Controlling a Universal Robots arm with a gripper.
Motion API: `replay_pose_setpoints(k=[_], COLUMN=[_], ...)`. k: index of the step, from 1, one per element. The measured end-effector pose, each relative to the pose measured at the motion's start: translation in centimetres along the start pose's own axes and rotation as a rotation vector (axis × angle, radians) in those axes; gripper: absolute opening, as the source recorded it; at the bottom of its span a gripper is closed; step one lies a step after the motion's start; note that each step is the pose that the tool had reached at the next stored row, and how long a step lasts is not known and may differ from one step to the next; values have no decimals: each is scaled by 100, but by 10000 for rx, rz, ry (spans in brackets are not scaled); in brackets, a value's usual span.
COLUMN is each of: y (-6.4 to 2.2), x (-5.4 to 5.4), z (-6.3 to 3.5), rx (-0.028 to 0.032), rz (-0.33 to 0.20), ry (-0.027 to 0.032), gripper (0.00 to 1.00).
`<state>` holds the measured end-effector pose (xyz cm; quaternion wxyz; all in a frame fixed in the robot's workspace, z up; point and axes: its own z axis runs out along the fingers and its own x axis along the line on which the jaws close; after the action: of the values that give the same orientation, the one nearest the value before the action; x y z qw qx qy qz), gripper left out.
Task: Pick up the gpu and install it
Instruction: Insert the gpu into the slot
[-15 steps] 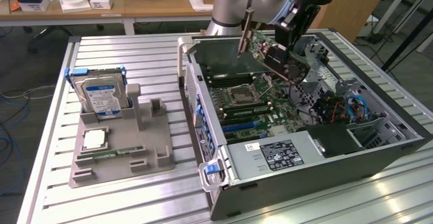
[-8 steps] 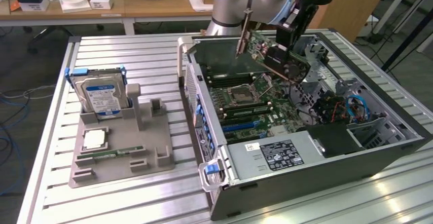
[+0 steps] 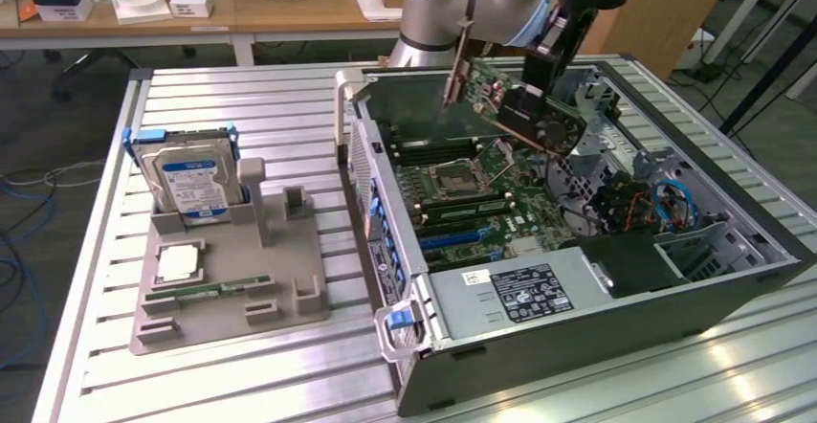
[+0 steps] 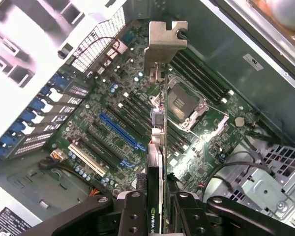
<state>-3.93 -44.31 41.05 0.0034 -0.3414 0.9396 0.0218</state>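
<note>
As the end effector grips the gpu, it apparently hangs above the motherboard.

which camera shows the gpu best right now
The exterior view. There the gpu hangs tilted above the open computer case, with its board face and silver bracket both visible. The wrist view sees the card edge-on, as a thin strip ending in the bracket, clamped in the gripper over the motherboard.

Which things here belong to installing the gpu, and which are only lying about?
Job in hand:
gpu, clamped between the fingers
open computer case
motherboard

Lying about:
hard drive
processor chip
memory stick
grey holder tray
</note>
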Motion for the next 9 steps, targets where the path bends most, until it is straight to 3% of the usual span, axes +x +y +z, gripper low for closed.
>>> replay_pose_setpoints(k=[9], y=[0], x=[0], z=[1], rx=[-17], rz=[-776], ry=[30], gripper=[26])
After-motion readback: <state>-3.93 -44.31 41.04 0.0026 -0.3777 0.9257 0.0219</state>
